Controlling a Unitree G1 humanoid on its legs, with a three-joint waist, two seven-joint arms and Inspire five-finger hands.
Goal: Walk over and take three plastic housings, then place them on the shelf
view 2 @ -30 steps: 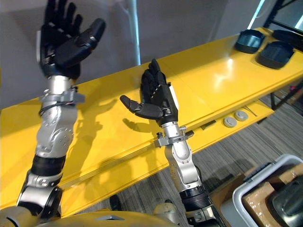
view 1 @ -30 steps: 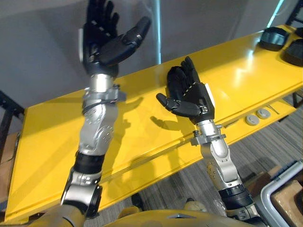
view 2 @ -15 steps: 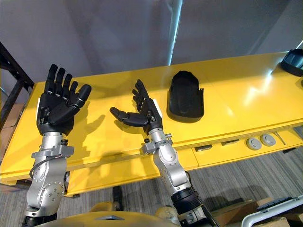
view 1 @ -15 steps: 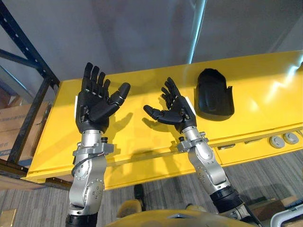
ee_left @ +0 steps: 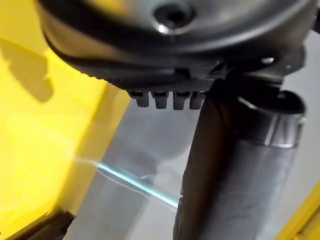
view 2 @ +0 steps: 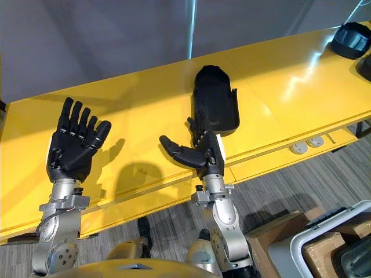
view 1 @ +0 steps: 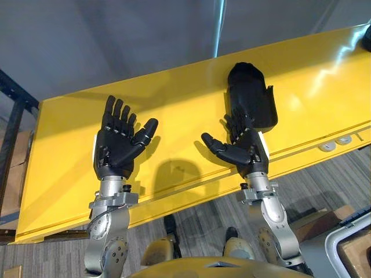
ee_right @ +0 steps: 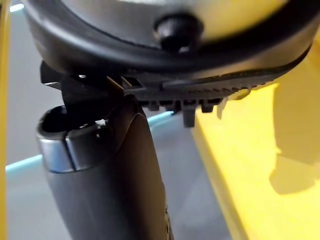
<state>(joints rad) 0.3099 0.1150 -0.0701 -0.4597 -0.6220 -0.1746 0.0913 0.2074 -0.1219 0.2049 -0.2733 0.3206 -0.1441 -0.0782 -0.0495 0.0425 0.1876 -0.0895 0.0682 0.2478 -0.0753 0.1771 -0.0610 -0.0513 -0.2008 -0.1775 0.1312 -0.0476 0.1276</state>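
The left hand point(view 1: 117, 149) and right hand point(view 1: 249, 153) are matte black, with segmented fingers and a white strip along the outer edge. The silver-grey metal arms point(view 1: 108, 252) carry clamped wrist collars with small screws.

A plastic housing point(view 2: 214, 98) lies on the table point(view 2: 278, 75) just behind the right hand point(view 2: 204, 155), left hand point(view 2: 72, 152) farther left.

plastic housing point(view 2: 214, 98): looked matt and smooth
table point(view 2: 278, 75): looked glossy, smooth, threw back light
floor point(view 2: 272, 191): looked like rough, woven carpet
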